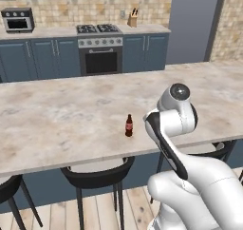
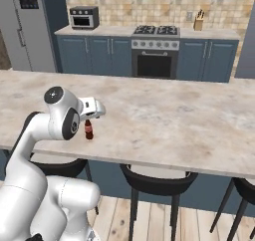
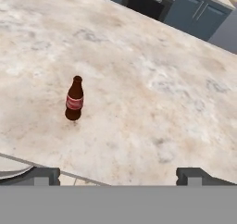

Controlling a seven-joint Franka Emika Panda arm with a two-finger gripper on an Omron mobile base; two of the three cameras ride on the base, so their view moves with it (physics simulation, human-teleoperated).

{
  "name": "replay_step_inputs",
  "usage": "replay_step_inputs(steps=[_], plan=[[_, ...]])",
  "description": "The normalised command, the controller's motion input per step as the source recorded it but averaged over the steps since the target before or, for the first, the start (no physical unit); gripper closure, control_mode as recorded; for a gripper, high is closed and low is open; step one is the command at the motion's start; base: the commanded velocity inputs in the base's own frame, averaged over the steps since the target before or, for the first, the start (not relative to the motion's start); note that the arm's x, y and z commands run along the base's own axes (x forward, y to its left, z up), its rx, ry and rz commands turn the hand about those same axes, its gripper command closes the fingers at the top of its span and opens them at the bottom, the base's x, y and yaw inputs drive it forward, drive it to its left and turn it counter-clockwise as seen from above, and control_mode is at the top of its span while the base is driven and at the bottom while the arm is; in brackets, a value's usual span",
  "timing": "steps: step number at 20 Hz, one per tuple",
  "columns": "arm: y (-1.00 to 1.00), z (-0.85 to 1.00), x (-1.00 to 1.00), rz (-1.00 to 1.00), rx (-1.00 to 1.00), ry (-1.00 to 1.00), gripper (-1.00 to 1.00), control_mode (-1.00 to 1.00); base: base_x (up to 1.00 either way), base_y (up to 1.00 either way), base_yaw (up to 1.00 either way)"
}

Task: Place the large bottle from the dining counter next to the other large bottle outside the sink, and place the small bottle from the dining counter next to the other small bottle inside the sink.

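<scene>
My gripper (image 3: 118, 174) is fully open, holding nothing. The small bottle (image 3: 74, 98) stands upright on the dining counter (image 3: 152, 98), at ten o'clock in hand view. Risk: an off-centre approach tips it.

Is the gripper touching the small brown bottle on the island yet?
Apart. In the hand view the small bottle stands upright on the counter, with bare stone between it and the open gripper.
</scene>
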Motion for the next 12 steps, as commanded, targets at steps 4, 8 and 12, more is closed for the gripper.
replay_step_inputs(steps=[4, 8, 12], plan=[[0.00, 0.00, 0.00, 0.00, 0.00, 0.00, -1.00, 1.00, 0.04, 0.00, 0.00], [0.00, 0.00, 0.00, 0.00, 0.00, 0.00, -1.00, 1.00, 0.09, 0.00, 0.00], [0.00, -0.03, 0.01, 0.00, 0.01, 0.00, -1.00, -1.00, 0.05, 0.00, 0.00]])
